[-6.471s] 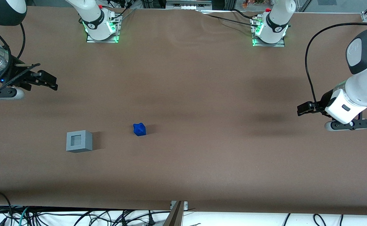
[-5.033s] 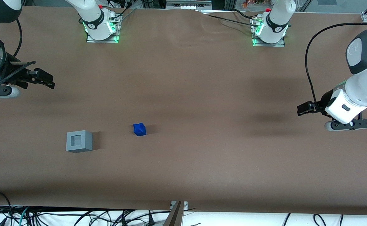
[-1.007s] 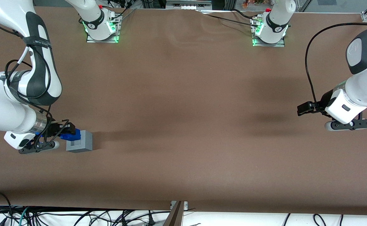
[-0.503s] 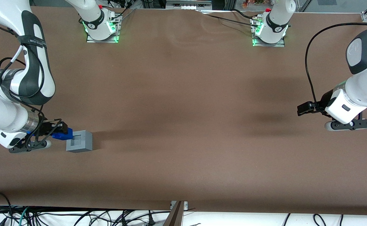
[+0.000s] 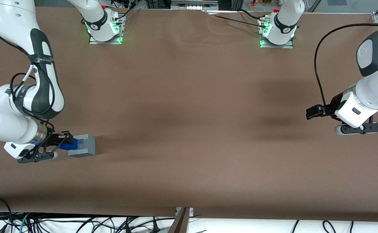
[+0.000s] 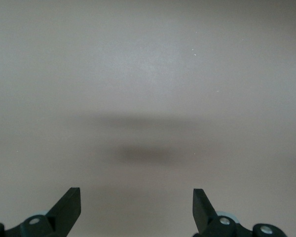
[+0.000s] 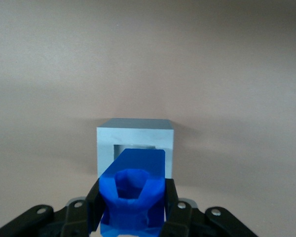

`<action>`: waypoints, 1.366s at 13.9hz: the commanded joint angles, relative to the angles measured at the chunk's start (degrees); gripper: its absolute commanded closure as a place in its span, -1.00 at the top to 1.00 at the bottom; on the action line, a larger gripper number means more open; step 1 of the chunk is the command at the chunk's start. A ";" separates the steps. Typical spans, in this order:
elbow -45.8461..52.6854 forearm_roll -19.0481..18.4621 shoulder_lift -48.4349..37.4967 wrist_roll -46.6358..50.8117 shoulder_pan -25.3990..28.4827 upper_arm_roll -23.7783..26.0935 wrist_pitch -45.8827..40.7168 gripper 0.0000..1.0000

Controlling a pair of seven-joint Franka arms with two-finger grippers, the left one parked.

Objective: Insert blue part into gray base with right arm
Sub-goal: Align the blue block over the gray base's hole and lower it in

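The gray base (image 5: 84, 146) stands on the brown table toward the working arm's end, its square recess facing up. My right gripper (image 5: 65, 142) hangs at the base's edge, shut on the blue part (image 5: 70, 144). In the right wrist view the blue part (image 7: 133, 190) sits clamped between the two black fingers (image 7: 94, 202), and its tip overlaps the near rim of the gray base (image 7: 135, 136). Part of the recess still shows past the blue part.
Two arm mounts with green lights (image 5: 105, 30) (image 5: 276, 32) stand along the table edge farthest from the front camera. Cables (image 5: 79, 223) hang below the edge nearest that camera.
The blue part left its spot on the table and now rides in my gripper. In the last half second the gripper moved toward the gray base and the blue part now overlaps its edge.
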 commanded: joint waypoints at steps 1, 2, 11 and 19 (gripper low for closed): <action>-0.18 0.45 -0.37 -0.14 -0.62 1.66 0.78 -0.41; -0.26 0.36 -0.11 -0.14 -0.80 2.27 1.31 -0.41; -0.44 0.36 0.51 -2.77 -1.59 2.37 1.84 -0.41; -1.58 0.80 0.42 -2.51 -1.59 2.37 1.67 -0.41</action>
